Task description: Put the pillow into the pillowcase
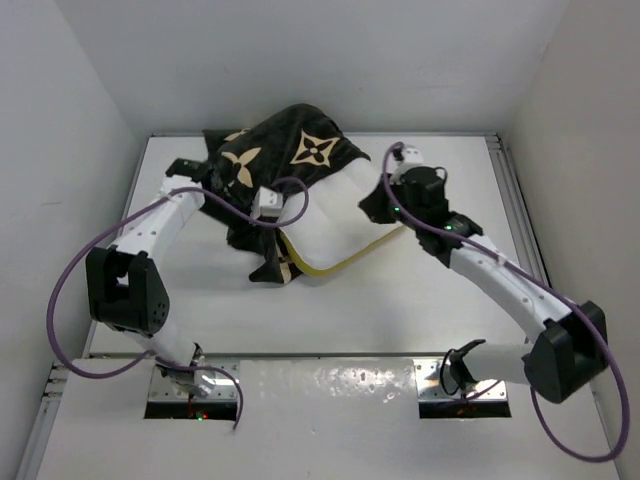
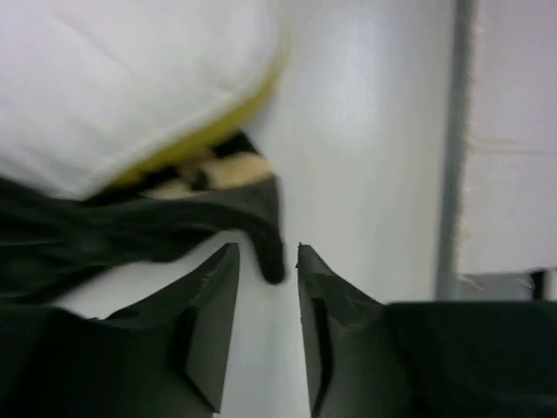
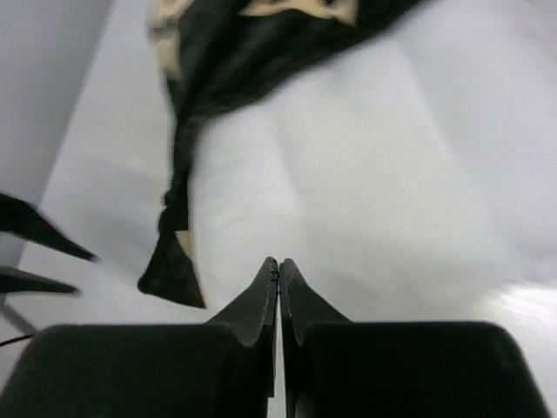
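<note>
The black pillowcase [image 1: 290,150] with tan flower motifs lies bunched at the back middle, over the far part of the white pillow [image 1: 340,225]. The pillow's yellow band [image 1: 350,258] runs along its near edge. My left gripper [image 1: 266,222] is at the case's near left edge. In the left wrist view it [image 2: 268,248] is open, with a black corner of the pillowcase [image 2: 104,226] hanging just at the fingertips, under the pillow [image 2: 113,78]. My right gripper [image 1: 381,206] is at the pillow's right side. It [image 3: 278,261] is shut over the pillow [image 3: 374,157], nothing visible between its jaws.
White walls close in the table [image 1: 330,310] on the left, back and right. A metal rail [image 1: 515,200] runs along the table's right edge. A loose black tail of the pillowcase [image 3: 174,252] hangs at the left in the right wrist view.
</note>
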`<action>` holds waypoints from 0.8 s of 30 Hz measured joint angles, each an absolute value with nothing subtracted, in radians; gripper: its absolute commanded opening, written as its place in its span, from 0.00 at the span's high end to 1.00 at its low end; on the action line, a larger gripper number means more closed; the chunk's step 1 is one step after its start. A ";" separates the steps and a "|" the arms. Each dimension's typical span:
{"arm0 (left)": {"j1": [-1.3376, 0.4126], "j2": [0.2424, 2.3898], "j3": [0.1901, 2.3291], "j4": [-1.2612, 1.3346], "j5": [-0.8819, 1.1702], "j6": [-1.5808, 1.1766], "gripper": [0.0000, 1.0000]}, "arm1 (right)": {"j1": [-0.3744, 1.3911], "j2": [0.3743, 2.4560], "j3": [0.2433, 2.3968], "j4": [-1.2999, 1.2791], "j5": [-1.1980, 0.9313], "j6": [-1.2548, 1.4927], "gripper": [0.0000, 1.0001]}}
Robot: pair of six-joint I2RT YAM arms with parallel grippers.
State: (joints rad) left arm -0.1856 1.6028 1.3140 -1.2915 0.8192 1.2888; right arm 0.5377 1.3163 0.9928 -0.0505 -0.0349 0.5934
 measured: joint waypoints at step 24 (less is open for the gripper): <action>-0.555 2.246 1.950 -0.533 -0.248 0.630 0.41 | 0.222 1.260 0.548 0.010 -0.091 0.785 0.31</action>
